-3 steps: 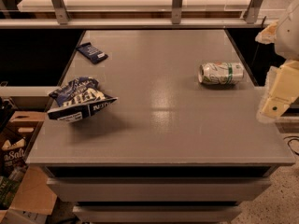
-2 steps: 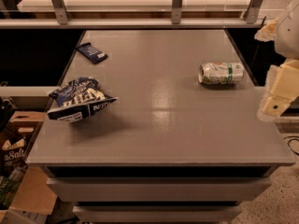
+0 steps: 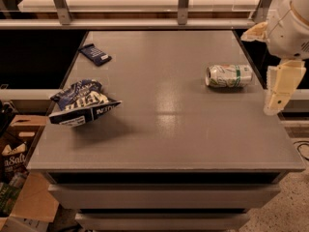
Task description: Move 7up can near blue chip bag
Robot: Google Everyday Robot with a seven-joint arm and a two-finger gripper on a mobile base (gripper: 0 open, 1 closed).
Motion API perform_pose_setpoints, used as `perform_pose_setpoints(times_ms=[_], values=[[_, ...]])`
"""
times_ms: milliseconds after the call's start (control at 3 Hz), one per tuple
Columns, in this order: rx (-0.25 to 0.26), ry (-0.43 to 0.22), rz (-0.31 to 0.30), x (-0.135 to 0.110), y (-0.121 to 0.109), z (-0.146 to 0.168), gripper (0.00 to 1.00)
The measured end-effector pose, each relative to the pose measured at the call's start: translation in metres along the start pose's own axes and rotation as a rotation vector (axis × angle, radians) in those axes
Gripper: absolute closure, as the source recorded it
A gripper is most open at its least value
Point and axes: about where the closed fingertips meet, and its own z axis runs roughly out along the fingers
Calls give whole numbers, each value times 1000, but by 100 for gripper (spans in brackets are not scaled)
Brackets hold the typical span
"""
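The 7up can [image 3: 229, 76] lies on its side on the right part of the grey table [image 3: 164, 129], white-silver with green markings, its open end to the left. The blue chip bag [image 3: 83, 103] lies crumpled near the table's left edge, far from the can. My gripper [image 3: 276, 96] hangs off the table's right edge, just right of the can and a little nearer the front. It holds nothing that I can see and is apart from the can.
A small flat dark blue packet [image 3: 95, 54] lies at the table's back left. A railing with metal posts [image 3: 183, 4] runs behind the table. Cardboard boxes [image 3: 17, 178] stand on the floor at the left. Drawers front the table below.
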Motion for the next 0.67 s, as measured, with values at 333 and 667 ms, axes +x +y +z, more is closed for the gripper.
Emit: perform_pose_setpoints(times_ms=[333, 667], values=[[-41, 14, -143, 1, -17, 33, 0], [-80, 49, -224, 3, -36, 69, 0]])
